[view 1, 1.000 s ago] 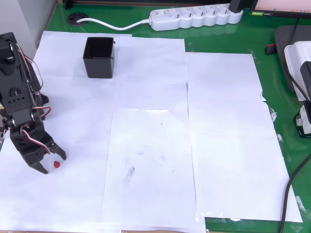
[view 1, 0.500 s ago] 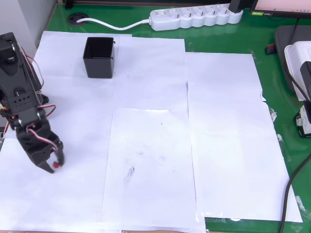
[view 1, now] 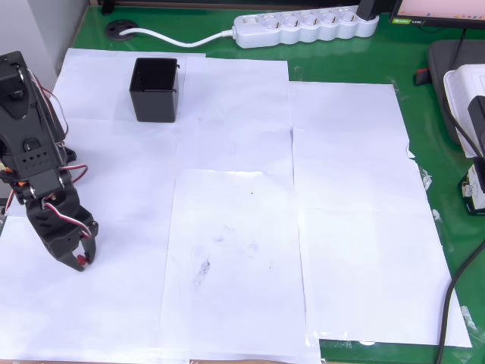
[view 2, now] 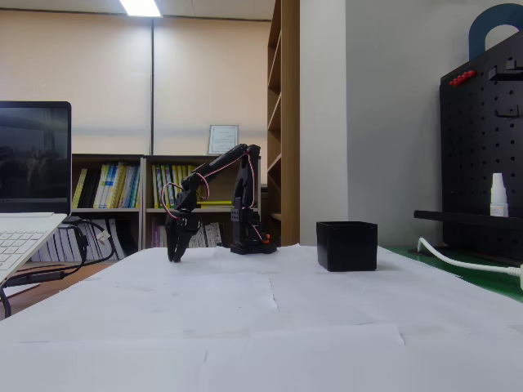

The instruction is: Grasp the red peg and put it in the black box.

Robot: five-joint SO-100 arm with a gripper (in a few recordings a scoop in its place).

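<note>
In the overhead view the gripper sits low over the white paper at the left, jaws nearly together, with a speck of red between the tips: the peg looks pinched, though it is too small to be sure. By my reading the grasp is made or nearly so; lift, carry and drop remain. The box stands well apart, farther up the paper, apparently empty. No writing is legible.
</note>
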